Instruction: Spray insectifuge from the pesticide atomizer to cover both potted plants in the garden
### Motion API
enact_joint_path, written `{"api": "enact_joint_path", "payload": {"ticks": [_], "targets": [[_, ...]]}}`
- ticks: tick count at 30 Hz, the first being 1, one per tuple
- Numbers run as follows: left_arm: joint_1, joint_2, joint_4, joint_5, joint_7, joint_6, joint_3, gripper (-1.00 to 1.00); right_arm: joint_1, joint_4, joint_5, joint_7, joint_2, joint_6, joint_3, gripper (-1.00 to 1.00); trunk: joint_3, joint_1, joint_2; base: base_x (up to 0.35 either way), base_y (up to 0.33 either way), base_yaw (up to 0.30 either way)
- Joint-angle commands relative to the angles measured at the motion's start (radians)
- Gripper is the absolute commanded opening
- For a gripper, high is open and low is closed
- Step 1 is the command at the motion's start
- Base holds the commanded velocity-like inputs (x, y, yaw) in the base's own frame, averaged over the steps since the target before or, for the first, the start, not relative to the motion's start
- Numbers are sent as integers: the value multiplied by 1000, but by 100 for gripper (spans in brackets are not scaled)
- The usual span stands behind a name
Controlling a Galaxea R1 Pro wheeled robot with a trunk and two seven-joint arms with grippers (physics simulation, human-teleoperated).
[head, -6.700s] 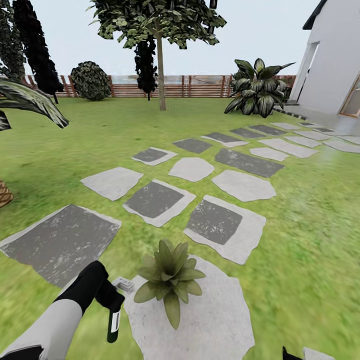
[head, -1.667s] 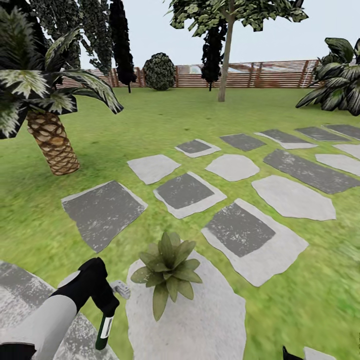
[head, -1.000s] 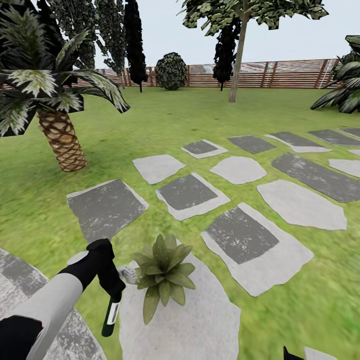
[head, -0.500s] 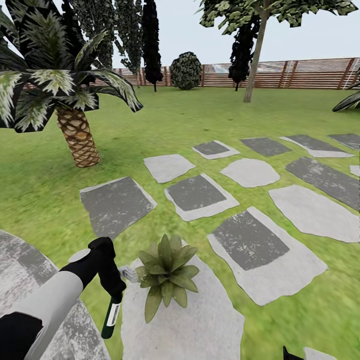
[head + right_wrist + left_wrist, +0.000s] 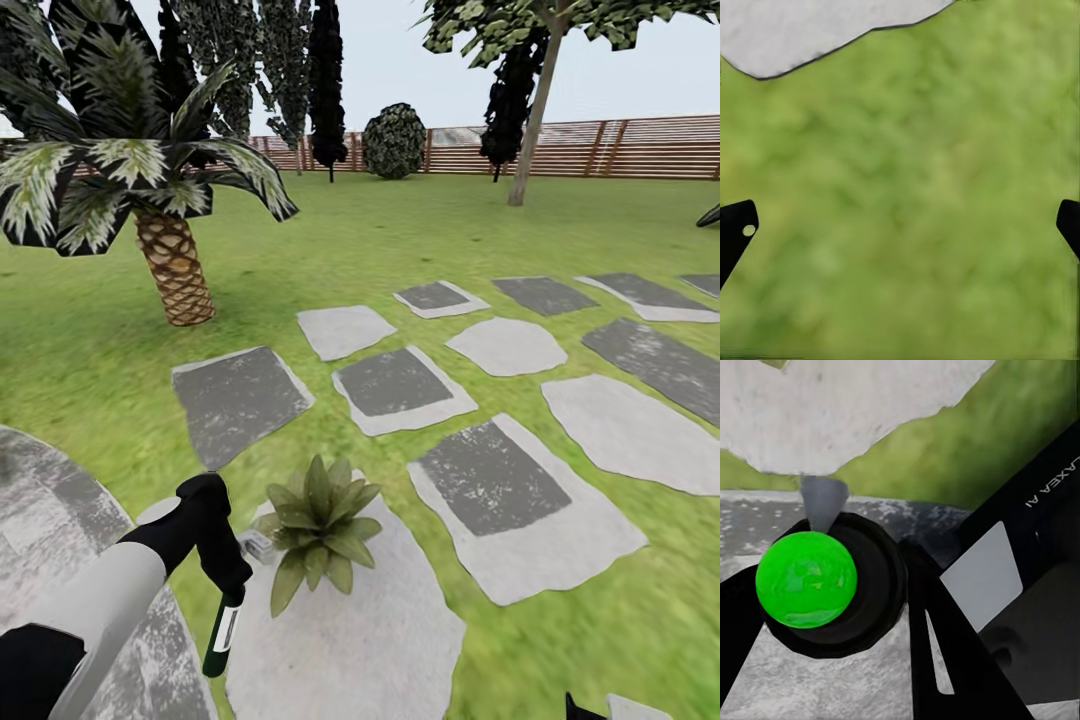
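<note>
Light was even and bright, like flat daylight under a pale sky [image 5: 400,60]. The palm [image 5: 150,190] cast only a faint soft shadow on the lawn [image 5: 400,230]. Grass smeared toward the head view's lower edges, and the right wrist's grass was blurred

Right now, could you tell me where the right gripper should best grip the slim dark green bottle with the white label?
Grip the bottle by its lower labelled body, from the robot's right: it hangs nearly upright below the left gripper, which clamps its top, leaving that section free.
</note>
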Motion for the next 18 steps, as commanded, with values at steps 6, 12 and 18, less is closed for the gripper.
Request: {"api": "enact_joint_path", "payload": {"ticks": [6,12,18], "targets": [[-11,1,-1,-7,-10,11,-4,-100,-1,2,11,-1,0,-4,-7,100,-1,-1,0,-23,-237,135],[-12,-1,-1,-7,-10,12,-4,-100,-1,2,11,-1,0,-4,-7,100,-1,-1,0,288,-57,46],[-11,0,-1,-7,-10,12,-6,-100,-1,2,11,-1,0,-4,-7,100,-1,-1,0,57,-2,255]]}}
